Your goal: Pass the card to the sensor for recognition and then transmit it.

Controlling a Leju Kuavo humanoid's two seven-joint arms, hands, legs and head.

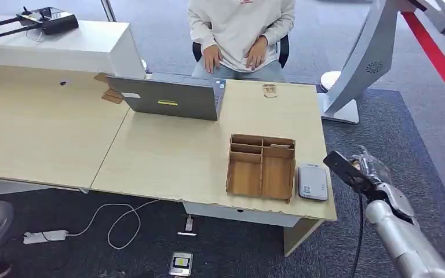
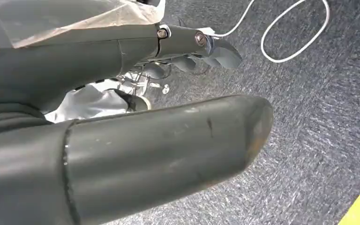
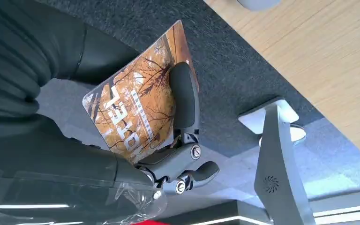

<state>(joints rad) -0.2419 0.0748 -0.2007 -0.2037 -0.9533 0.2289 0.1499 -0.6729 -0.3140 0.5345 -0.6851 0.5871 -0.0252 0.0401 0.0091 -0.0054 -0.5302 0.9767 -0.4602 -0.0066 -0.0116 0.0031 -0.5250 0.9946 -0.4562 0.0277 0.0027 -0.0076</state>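
Observation:
My right hand [image 1: 364, 169] hovers beside the table's right front corner, over the dark carpet. It pinches a card between thumb and fingers, which shows edge-on as a dark strip [image 1: 340, 163] pointing toward the table. In the right wrist view the card [image 3: 136, 112] is orange with an autumn-tree print and white lettering, and a finger [image 3: 183, 96] lies across its face. The grey sensor pad [image 1: 313, 182] lies flat on the table's front right corner, just left of the card. My left hand [image 2: 136, 47] hangs over the carpet and holds nothing.
A wooden compartment box [image 1: 262, 168] stands right beside the sensor. Behind it are a grey laptop [image 1: 171, 98] and a small wooden holder [image 1: 270, 90]. A person [image 1: 237, 35] sits across the table [image 1: 168, 156]. A white stand [image 1: 359, 69] rises at the right. A cable [image 1: 121, 220] lies on the floor.

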